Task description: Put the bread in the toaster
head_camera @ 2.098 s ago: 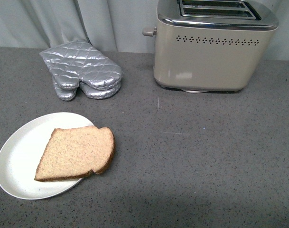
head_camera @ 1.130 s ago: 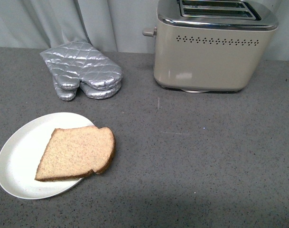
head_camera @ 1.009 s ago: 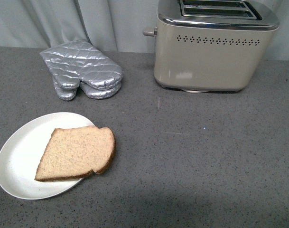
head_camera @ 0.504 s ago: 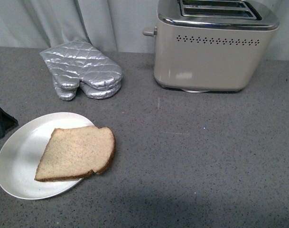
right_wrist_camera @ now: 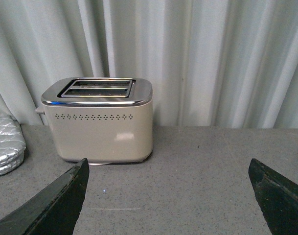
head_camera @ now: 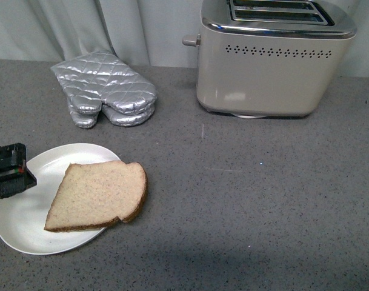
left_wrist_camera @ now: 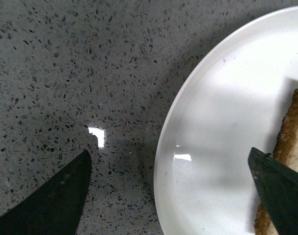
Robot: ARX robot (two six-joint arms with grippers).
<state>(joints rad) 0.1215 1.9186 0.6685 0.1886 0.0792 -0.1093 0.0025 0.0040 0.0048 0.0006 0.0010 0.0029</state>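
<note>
Front view. Dark grey speckled stone-look countertop (head_camera: 263, 200), closed at the rear edge by a pale grey pleated curtain (head_camera: 142, 27). Near the front left corner, round white plate (head_camera: 26, 233) carrying the flat slice of light-brown wholemeal bread (head_camera: 96, 195) with darker crust, rounded top reaching past the plate's right rim. At the rear edge, right of centre, large beige-cream two-slot toaster (head_camera: 263, 79) with chrome top, knob on its left side. Toward the rear left corner, stacked silver quilted oven mitts (head_camera: 105, 88). Black left gripper (head_camera: 11, 170) over the plate's left rim, just beside the bread.

Left wrist view. Left gripper (left_wrist_camera: 168, 196) with fingers spread wide, holding nothing: one fingertip (left_wrist_camera: 56, 205) over bare countertop (left_wrist_camera: 65, 58), the other over the bread's crust (left_wrist_camera: 290, 127), plate rim (left_wrist_camera: 188, 98) between them.

Right wrist view. Right gripper (right_wrist_camera: 168, 200) likewise spread wide and empty, facing the toaster (right_wrist_camera: 102, 127) across open countertop (right_wrist_camera: 202, 161). Curtain (right_wrist_camera: 212, 58) behind; oven mitts (right_wrist_camera: 4, 144) partly visible beside the toaster.
</note>
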